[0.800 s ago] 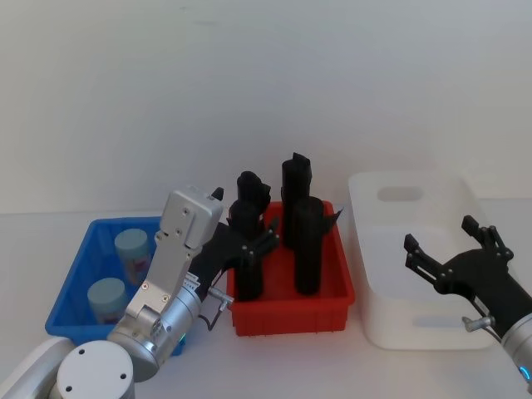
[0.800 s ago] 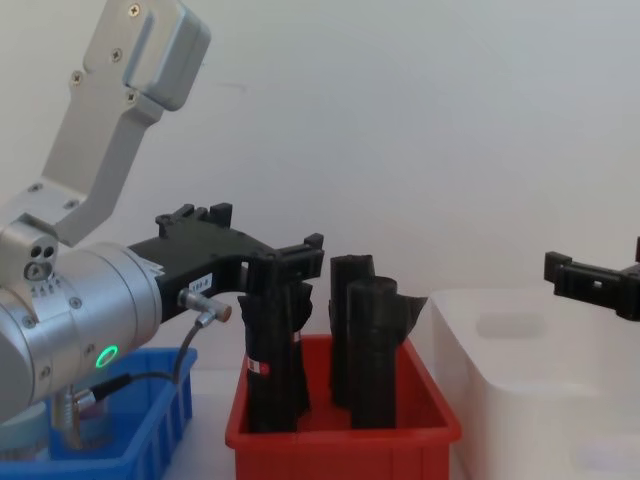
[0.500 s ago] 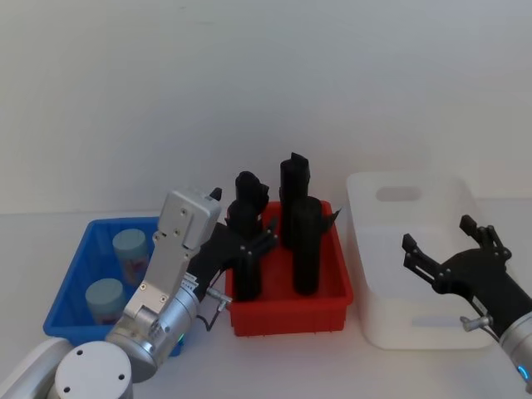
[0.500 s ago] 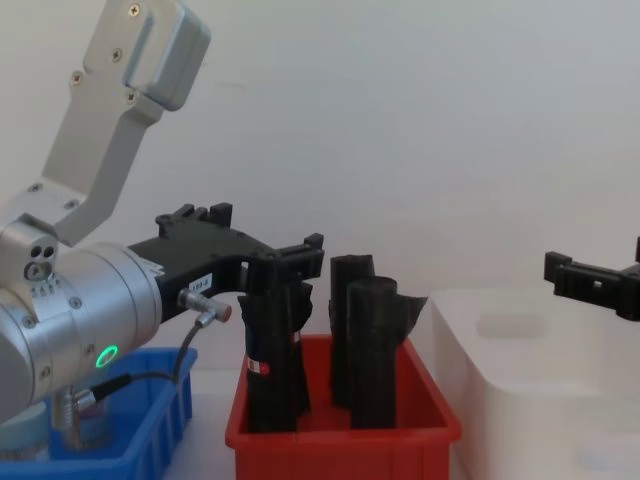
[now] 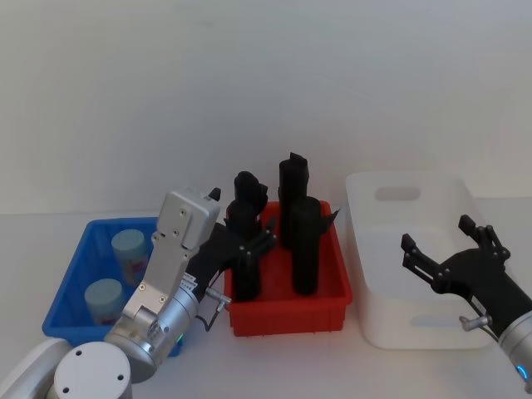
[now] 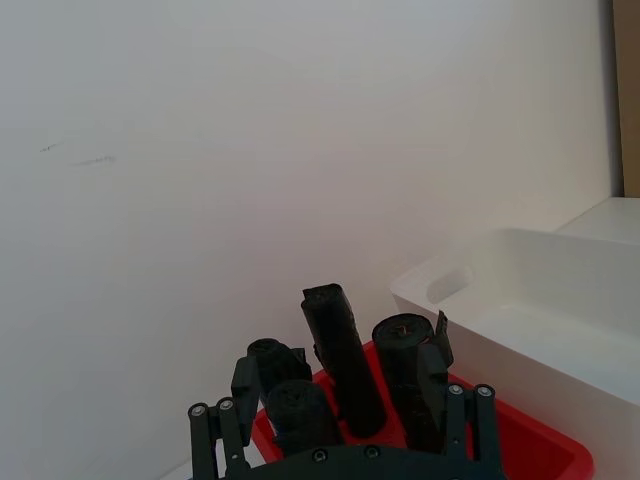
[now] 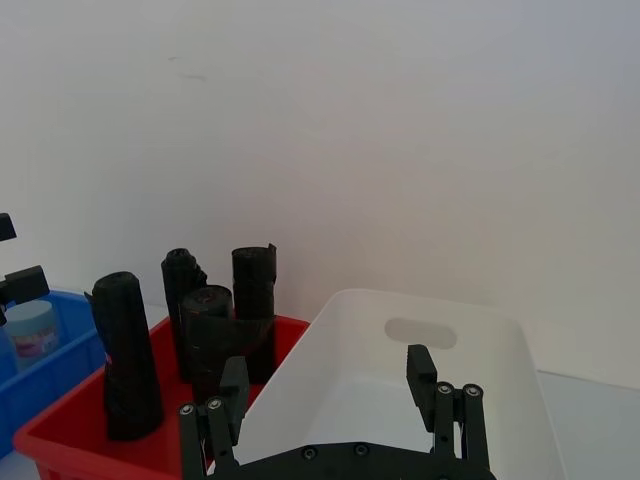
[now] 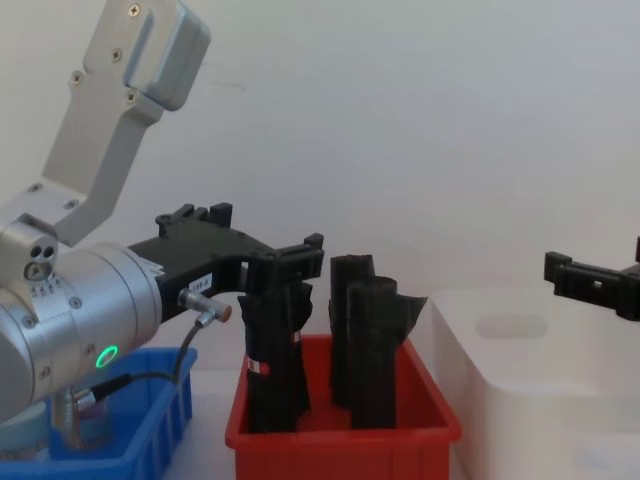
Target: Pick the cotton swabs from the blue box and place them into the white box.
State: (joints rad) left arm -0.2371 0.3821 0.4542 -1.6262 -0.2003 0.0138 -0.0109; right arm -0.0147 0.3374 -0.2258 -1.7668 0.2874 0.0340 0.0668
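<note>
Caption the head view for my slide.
Two jars of cotton swabs sit in the blue box; left gripper open by the red bin, right gripper open near the white box.

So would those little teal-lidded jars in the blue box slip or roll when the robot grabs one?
Probably stiff: each cotton swab jar looks like a hard plastic cylinder, so it should not squash. Likely light, being small. Standing upright in the blue box they seem stable, but tipped over, a round jar would probably roll.
</note>
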